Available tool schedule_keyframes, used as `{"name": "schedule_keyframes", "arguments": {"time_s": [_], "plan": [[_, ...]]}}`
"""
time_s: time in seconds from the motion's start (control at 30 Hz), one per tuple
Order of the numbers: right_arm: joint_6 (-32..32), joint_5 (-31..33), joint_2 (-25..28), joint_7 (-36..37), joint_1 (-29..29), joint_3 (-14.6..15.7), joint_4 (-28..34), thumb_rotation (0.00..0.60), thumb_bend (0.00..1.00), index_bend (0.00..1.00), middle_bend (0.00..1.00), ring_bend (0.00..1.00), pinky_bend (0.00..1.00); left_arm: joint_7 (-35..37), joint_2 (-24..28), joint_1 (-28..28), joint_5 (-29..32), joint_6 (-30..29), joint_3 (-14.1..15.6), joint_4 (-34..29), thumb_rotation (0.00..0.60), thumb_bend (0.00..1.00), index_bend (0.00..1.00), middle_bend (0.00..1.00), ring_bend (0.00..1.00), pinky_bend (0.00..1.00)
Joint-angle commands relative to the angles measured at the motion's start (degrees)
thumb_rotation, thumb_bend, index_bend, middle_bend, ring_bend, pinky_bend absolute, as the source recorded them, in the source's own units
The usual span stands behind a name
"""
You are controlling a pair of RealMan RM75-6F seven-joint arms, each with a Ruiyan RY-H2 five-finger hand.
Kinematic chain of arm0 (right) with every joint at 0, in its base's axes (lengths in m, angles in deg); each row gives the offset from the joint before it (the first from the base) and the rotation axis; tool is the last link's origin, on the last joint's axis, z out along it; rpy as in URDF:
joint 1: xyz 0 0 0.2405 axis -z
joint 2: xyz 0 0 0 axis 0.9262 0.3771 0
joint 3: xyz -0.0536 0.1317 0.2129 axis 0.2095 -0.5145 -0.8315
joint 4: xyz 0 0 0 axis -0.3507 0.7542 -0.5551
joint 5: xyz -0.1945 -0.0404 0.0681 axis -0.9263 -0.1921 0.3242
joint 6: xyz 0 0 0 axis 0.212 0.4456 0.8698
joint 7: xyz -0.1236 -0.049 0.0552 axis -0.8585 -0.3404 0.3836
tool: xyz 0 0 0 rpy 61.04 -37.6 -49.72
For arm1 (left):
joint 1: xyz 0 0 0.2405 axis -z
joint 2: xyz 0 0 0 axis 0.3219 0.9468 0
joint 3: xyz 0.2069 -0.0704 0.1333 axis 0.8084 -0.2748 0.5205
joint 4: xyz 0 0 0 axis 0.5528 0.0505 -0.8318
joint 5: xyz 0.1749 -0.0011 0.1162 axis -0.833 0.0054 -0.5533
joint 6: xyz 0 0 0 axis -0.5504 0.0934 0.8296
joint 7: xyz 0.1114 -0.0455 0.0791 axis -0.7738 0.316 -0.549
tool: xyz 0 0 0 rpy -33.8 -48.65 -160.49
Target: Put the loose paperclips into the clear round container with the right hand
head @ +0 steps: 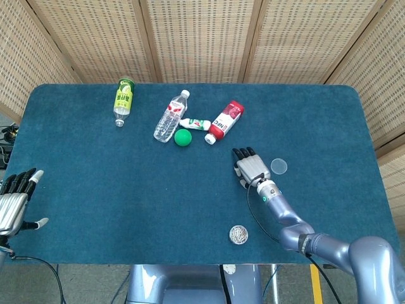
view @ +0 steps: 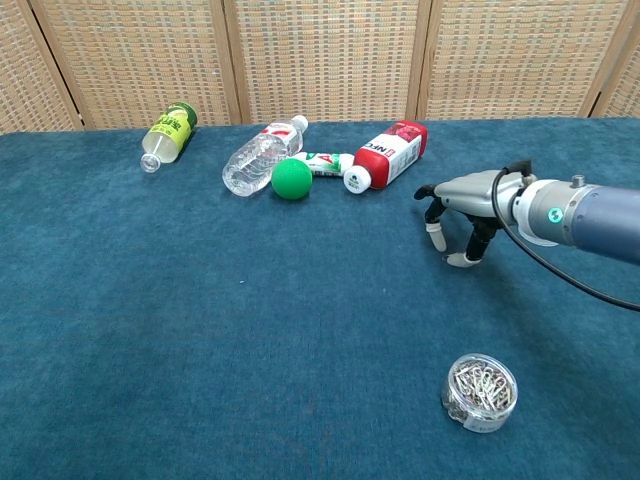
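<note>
the clear round container (view: 481,392) of paperclips sits near the table's front edge. the right hand (view: 462,208) rests well behind it, fingers curled down; whether they pinch a clip i cannot tell. a weak pinch could drop it short.

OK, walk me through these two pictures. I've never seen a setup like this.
It is a two-armed robot at a blue table. One picture looks down from its head, the other from its chest. The right hand rests with fingers curled down; whether it holds a paperclip is too small to tell. The left hand is held open at the table edge. Near the front stands a clear round container of paperclips, its lid lying apart. Further back lie bottles and a green ball.
</note>
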Motion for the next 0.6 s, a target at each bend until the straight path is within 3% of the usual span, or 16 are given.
{"name": "schedule_keyframes", "arguments": {"time_s": [0.03,0.3,0.6], "plan": [[-0.2,0.2,0.1,-0.4,-0.1,0.1,-0.1,0.600,0.33,0.52,0.00,0.00,0.00,0.0,0.0,0.0,0.0,0.1,0.0,0.0,0.600,0.00,0.00,0.00,0.00,0.00],[-0.4,0.7,-0.4,-1.1,-0.4,0.3,-0.5,0.600,0.33,0.53,0.00,0.00,0.00,0.1,0.0,0.0,0.0,0.0,0.0,0.0,0.600,0.00,0.00,0.00,0.00,0.00],[-1.0,2.1,-1.5,-2.8,-1.0,0.6,-1.9,0.600,0.42,0.56,0.00,0.00,0.00,0.4,0.1,0.1,0.1,0.1,0.0,0.2,0.600,0.00,0.00,0.00,0.00,0.00]]}}
